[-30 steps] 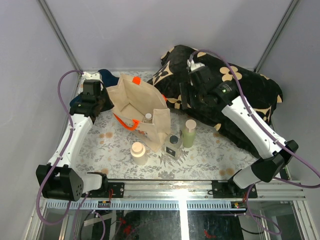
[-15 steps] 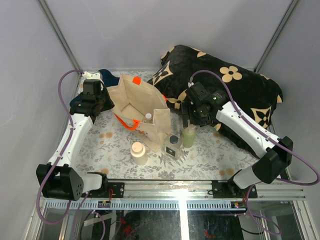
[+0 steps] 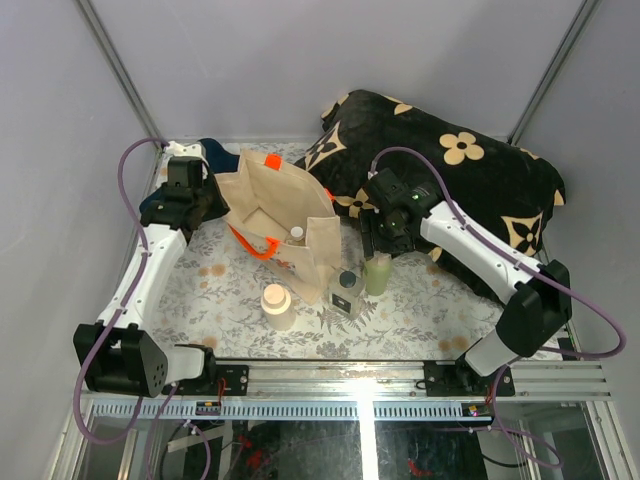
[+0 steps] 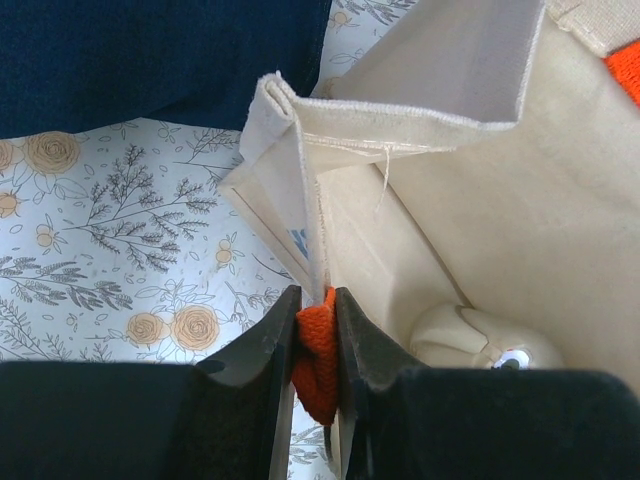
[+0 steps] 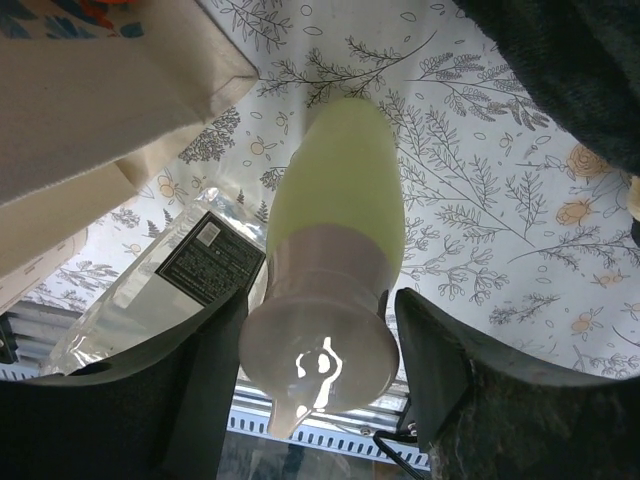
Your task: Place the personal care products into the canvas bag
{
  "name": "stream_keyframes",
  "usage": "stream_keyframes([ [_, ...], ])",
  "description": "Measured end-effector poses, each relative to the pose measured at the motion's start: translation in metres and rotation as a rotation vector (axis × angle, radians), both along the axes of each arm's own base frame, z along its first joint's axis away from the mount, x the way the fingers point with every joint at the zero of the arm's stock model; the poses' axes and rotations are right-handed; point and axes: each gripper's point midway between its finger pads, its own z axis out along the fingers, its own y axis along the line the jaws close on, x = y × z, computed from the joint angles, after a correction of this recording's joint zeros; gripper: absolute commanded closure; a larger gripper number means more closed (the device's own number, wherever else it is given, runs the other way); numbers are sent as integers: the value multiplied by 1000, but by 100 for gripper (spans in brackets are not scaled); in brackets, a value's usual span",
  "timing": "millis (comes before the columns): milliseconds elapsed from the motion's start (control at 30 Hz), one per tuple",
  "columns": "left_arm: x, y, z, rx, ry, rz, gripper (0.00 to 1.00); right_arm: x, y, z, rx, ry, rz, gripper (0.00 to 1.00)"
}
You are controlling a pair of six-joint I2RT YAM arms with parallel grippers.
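The canvas bag (image 3: 262,205) stands open at the left centre. My left gripper (image 3: 203,198) is shut on its orange handle (image 4: 316,352) at the bag's rim (image 4: 300,180). A white-capped bottle (image 3: 296,233) stands inside the bag. The pale green bottle (image 3: 378,274) stands upright to the right of the bag. My right gripper (image 3: 377,243) is open, its jaws either side of the beige cap (image 5: 318,345), with a gap on the right. The square glass bottle (image 3: 347,292) stands beside the green one and also shows in the right wrist view (image 5: 150,290). The cream squat bottle (image 3: 277,305) stands in front of the bag.
A black floral cushion (image 3: 470,170) fills the back right, close behind my right arm. A dark blue cloth (image 3: 207,150) lies behind the bag, and also shows in the left wrist view (image 4: 150,50). A metal rail (image 3: 360,385) runs along the near edge.
My right gripper has come down and forward from over the cushion to the pale green bottle, and its jaws now stand around the cap. The left gripper still holds the handle.
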Motion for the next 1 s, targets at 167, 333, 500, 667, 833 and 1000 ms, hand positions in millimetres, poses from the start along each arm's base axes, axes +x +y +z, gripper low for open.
stream_keyframes([
  [167,2,0,0,-1,2,-2,86,3,0,-8,-26,13,18,47],
  [333,4,-1,-1,-1,5,-3,86,5,-5,-7,-59,8,31,88],
  [500,5,-1,-2,2,5,-6,86,6,-8,-5,-88,20,43,100],
  [667,7,-2,-1,2,5,-15,86,18,-13,16,-134,-36,83,100],
  [833,9,-3,-2,-2,9,-22,87,55,-11,80,-143,-253,127,100],
  [1000,9,-3,-3,0,9,-24,87,90,-6,153,-123,-502,152,100],
])
